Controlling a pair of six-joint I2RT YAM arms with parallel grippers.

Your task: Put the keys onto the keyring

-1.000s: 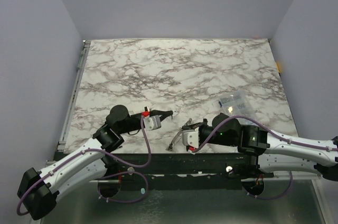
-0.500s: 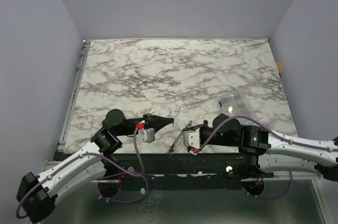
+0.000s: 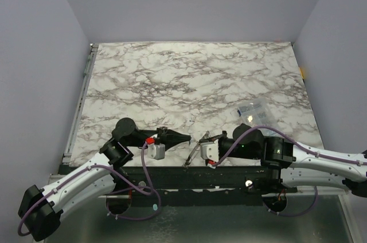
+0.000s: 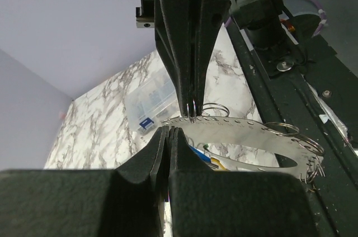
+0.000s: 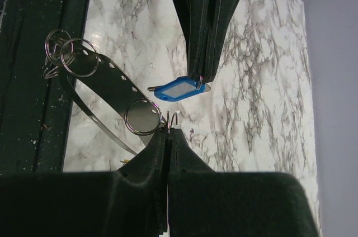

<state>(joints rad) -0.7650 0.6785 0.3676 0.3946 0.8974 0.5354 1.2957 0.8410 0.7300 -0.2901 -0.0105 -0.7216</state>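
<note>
Grey metal keyring (image 5: 106, 80): you're looking at a thin perforated band, curved into a hoop. It's hanging between your two grippers at the near edge of the table, partly over the black rail (image 3: 189, 177).
Split rings (image 5: 70, 52): a small bunch is sitting at one end of the band. One more (image 5: 142, 117) is lying against the band right by your right fingertips.
Right gripper (image 5: 168, 136): it's clenching, jaws pressed together. It's pinching the keyring by a small wire loop on the band's edge, and the left wrist view shows the same pinch from the other side.
Left gripper (image 4: 168, 133): it's clenching too, with no gap between the fingers. It's gripping the blue key tag (image 5: 179, 89) by the little ring at the tag's end.
Blue key tag: it's dangling roughly level under your left fingertips. It's just beside the right gripper's tip and close to the band, but not touching the band.
Other keys: in the left wrist view you're getting yellow (image 4: 217, 165) and purple bits peeking out under the band. They're too hidden to tell how they're lying.
Grippers: they're pointing tip to tip, nearly meeting.
Clear plastic box (image 3: 252, 111): it's sitting on the marble table (image 3: 189, 77), right side, well apart from the keyring.
</note>
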